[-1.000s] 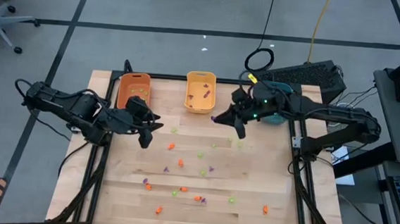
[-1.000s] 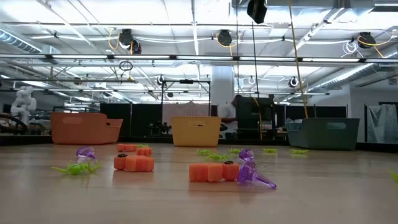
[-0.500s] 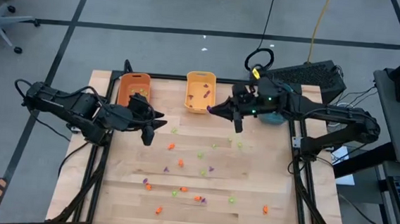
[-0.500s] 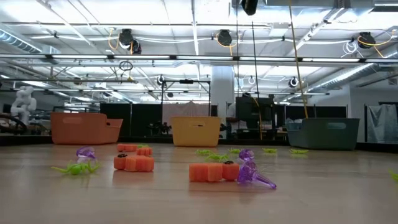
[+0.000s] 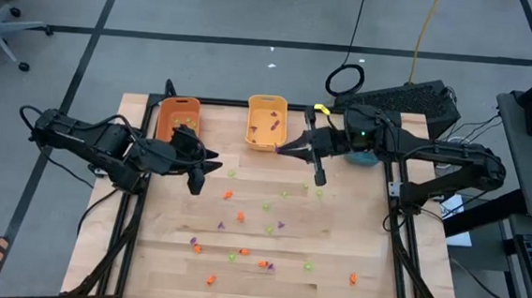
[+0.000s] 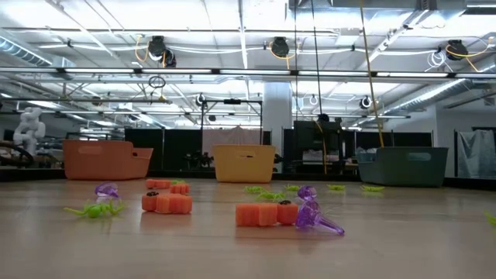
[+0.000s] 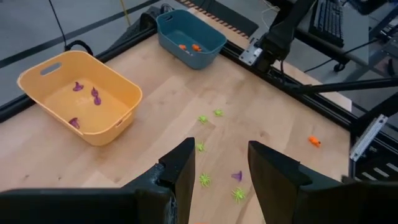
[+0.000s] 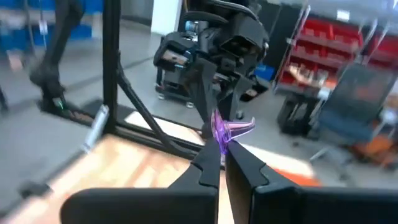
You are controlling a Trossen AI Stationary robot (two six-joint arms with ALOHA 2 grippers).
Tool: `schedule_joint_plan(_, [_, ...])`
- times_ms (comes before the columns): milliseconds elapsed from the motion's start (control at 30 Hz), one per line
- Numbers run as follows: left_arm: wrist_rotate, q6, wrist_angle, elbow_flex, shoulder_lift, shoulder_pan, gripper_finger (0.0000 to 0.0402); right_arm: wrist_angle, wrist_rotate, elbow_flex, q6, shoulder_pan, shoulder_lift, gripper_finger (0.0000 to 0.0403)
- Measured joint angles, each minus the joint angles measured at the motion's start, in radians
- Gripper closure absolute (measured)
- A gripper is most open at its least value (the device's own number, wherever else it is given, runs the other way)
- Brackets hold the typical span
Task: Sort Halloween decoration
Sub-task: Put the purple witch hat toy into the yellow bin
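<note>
Now reaching nearer the yellow bin [image 5: 267, 123], right gripper [image 8: 222, 151] pinching a purple trinket [image 8: 227, 129]; left gripper [image 7: 217, 165] hovering unmoved, fingers parted, empty.

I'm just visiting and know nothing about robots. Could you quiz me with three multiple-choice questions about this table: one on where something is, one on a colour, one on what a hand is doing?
1. Where is the right hand?
A. Beside the yellow bin
B. Over the orange bin
C. At the table's near edge

2. What colour are the trinkets in the yellow bin?
A. Orange
B. Green
C. Purple

3. What is the right hand doing?
A. Hanging open and empty
B. Pinching a purple trinket
C. Gripping a bin

Answers: 1 A, the high view shows its tip at that bin's corner. 2 C, the left wrist view shows purple pieces inside. 3 B, the right wrist view shows the fingers shut on a purple piece.
</note>
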Motion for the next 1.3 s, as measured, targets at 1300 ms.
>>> schedule_joint_plan(1300, [-0.051, 0.131, 0.044, 0.0, 0.0, 0.041, 0.0254, 0.019, 0.003, 0.0, -0.008, -0.008, 0.0, 0.0403])
